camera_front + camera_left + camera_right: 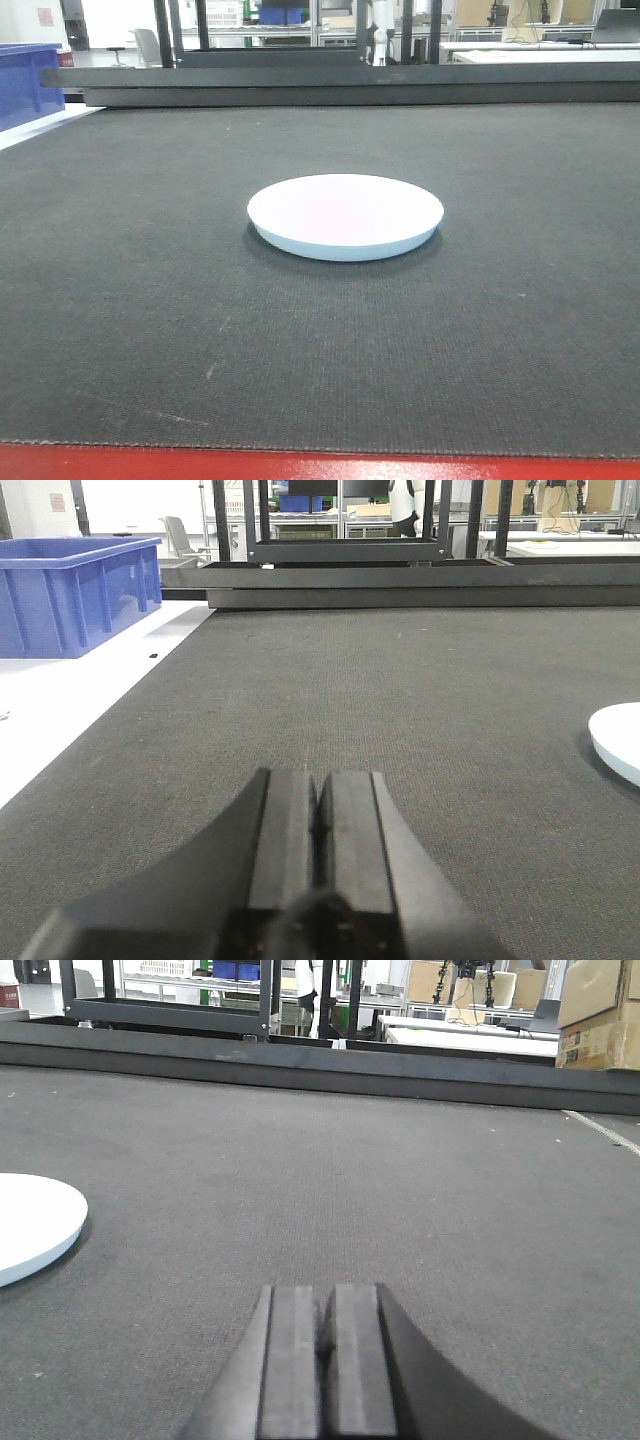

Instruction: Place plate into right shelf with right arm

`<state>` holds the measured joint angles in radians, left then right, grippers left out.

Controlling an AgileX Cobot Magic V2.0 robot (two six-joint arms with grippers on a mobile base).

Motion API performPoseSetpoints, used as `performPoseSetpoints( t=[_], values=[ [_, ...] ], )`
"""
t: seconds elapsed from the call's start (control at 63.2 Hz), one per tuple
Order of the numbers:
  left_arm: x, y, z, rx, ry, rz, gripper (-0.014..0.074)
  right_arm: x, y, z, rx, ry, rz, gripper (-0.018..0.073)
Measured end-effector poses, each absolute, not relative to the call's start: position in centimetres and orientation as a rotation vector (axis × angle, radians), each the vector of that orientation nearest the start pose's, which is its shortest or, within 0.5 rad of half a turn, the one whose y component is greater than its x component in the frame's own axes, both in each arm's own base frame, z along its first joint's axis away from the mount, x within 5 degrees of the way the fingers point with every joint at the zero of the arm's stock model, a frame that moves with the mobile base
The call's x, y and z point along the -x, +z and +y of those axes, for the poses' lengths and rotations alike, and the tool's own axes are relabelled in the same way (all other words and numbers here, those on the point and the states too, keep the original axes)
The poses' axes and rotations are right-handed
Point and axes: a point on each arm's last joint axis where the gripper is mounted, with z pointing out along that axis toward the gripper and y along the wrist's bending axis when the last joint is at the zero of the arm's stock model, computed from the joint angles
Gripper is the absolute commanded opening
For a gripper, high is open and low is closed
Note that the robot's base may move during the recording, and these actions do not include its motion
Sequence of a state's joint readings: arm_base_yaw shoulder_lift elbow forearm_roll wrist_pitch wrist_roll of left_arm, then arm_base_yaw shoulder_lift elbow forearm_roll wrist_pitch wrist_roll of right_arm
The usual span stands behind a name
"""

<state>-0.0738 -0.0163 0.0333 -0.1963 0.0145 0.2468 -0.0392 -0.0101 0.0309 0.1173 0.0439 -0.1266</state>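
white plate (345,215): you have it lying flat on the dark mat (520,340), mid-table, well apart from both grippers | right gripper (327,1360): fingers pressed together, holding nothing, low over the mat, plate off to its left | left gripper (318,825): fingers together, holding nothing, plate to its right | blue bin (75,590): far left

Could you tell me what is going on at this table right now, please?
Nothing is being handled yet. The white plate lies flat on the dark mat, with nothing touching it. The left pincer and the right pincer are both shut and empty, low over the mat on either side of the plate. A blue bin stands off to the left. The shelf meant for the plate cannot be made out in these views.
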Motion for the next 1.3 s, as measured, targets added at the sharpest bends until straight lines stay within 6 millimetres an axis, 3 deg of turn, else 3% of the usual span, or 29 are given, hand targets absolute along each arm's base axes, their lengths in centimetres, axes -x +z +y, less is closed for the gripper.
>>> performPoseSetpoints(
  t=[0.443, 0.522, 0.633, 0.728, 0.902, 0.949, 1.139, 1.297],
  values=[
    [-5.6, 20.2, -0.4, -0.096, -0.021, 1.512, -0.0047, -5.7, 20.4, -0.2, -0.021, -0.037, 1.520, 0.0055],
    [-5.6, 20.2, -0.4, -0.096, -0.021, 1.512, -0.0047, -5.3, 22.0, -0.1, -0.014, -0.032, 1.516, 0.0055],
    [-5.6, 20.2, -0.4, -0.096, -0.021, 1.512, -0.0047, -4.6, 26.0, 0.1, 0.001, -0.020, 1.537, 0.0064],
    [-5.6, 20.2, -0.4, -0.096, -0.021, 1.512, -0.0047, -5.0, 28.9, 0.1, 0.010, -0.012, 1.606, 0.0166],
    [-5.6, 20.2, -0.4, -0.096, -0.021, 1.512, -0.0047, -8.1, 31.4, 0.1, 0.013, -0.004, 1.750, 0.0572],
    [-5.6, 20.2, -0.4, -0.096, -0.021, 1.512, -0.0047, -9.3, 31.7, 0.0, 0.012, -0.002, 1.793, 0.0640],
    [-5.6, 20.2, -0.4, -0.096, -0.021, 1.512, -0.0047, -14.6, 33.1, 0.4, 0.043, 0.035, 1.986, 0.0621],
    [-5.6, 20.2, -0.4, -0.096, -0.021, 1.512, -0.0047, -19.4, 34.6, 2.5, 0.147, 0.127, 2.152, 0.0621]
  ],
)
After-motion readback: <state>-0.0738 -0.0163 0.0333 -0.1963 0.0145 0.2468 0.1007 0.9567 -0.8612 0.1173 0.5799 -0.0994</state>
